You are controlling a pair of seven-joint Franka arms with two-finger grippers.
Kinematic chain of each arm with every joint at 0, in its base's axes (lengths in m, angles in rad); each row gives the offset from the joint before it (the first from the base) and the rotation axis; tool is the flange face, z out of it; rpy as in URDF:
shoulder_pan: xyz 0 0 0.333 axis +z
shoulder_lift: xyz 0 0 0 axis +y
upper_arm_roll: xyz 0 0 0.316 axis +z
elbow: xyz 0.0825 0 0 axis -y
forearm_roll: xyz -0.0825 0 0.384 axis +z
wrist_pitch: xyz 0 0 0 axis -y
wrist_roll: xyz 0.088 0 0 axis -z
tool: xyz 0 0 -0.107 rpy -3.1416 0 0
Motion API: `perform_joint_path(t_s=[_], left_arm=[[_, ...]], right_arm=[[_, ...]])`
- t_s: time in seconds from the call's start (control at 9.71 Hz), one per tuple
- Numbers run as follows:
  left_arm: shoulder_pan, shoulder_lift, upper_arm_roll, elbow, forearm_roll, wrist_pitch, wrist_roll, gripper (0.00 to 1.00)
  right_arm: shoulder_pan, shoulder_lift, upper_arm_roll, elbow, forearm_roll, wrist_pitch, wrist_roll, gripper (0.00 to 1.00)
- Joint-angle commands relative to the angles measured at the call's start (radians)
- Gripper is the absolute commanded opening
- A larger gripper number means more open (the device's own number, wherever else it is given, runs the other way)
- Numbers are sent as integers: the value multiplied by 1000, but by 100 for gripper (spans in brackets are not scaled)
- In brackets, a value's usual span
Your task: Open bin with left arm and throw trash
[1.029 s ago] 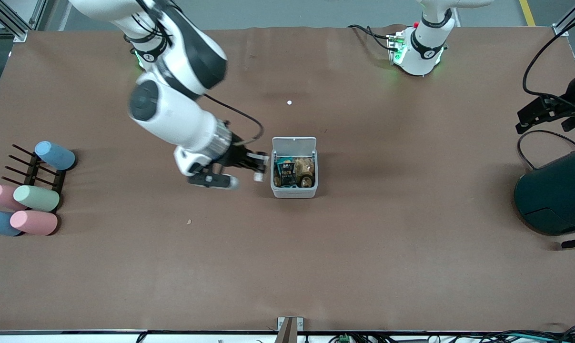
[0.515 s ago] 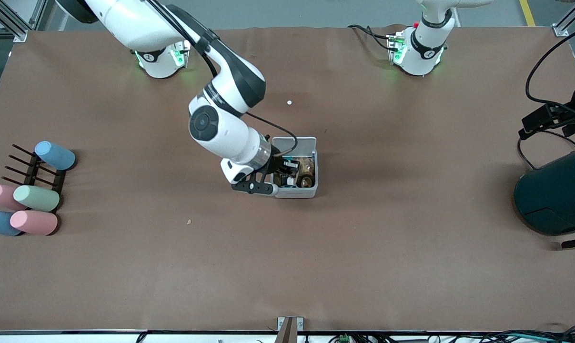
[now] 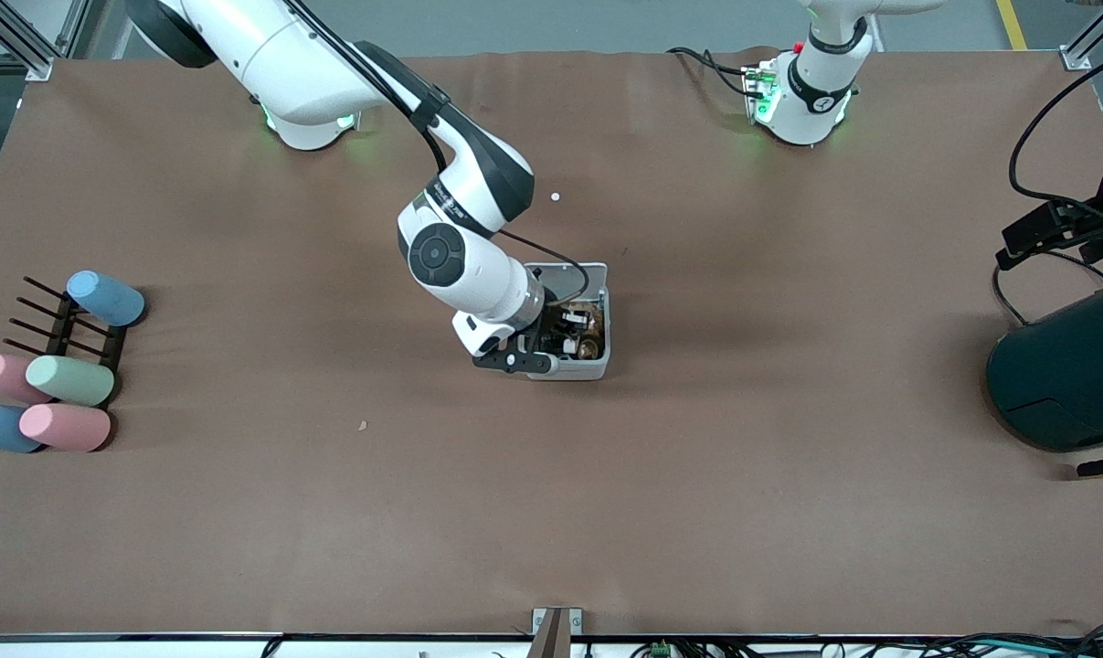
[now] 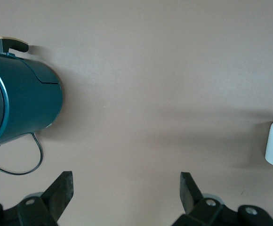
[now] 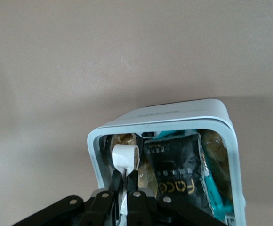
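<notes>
The bin (image 3: 599, 367) stands mid-table with its white lid (image 3: 577, 271) swung open. My right gripper (image 3: 565, 331) is over the bin's open top, shut on the small white rectangular piece (image 5: 125, 156). In the right wrist view the gripper (image 5: 125, 175) pinches that piece just inside the bin's rim (image 5: 164, 115), beside the crumpled black wrapper (image 5: 176, 165) that lies in the bin. I cannot make out the black tape ring. My left gripper (image 4: 126, 181) is open and empty, above the table at the left arm's end (image 3: 1026, 233), next to the teal container.
A large dark teal cylindrical container (image 3: 1063, 375) lies at the left arm's end, and it also shows in the left wrist view (image 4: 19, 99). A rack with pastel cylinders (image 3: 58, 366) sits at the right arm's end. A tiny white dot (image 3: 555, 196) and a tan crumb (image 3: 362, 425) lie on the table.
My right gripper has carried the white piece from beside the bin to over its open top. The left arm has barely moved.
</notes>
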Motion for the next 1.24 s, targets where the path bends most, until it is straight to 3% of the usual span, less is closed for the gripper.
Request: perform_joint_path(t_s=[0.0,0.1,0.41,0.72,1.13], left_arm=[[5,9,-1,21,-17,-4,3,100],[5,9,-1,22,-14,-6,4,100],[2,9,-1,21,-8,-6,13,100],[3,9,-1,22,-8,-4,10,100],[2,9,-1,24,-6,-4,0,100]], right_arm=[[35,16,-32,23,-18,7,24,26],[35,16,-34,23,-18,5,24,37],[21,7,-32,37,-9,2,31,52],[-17,-43,-32,52,-6,-28,90,54],[-206,-312,-35,37,-24,-467,81,68]])
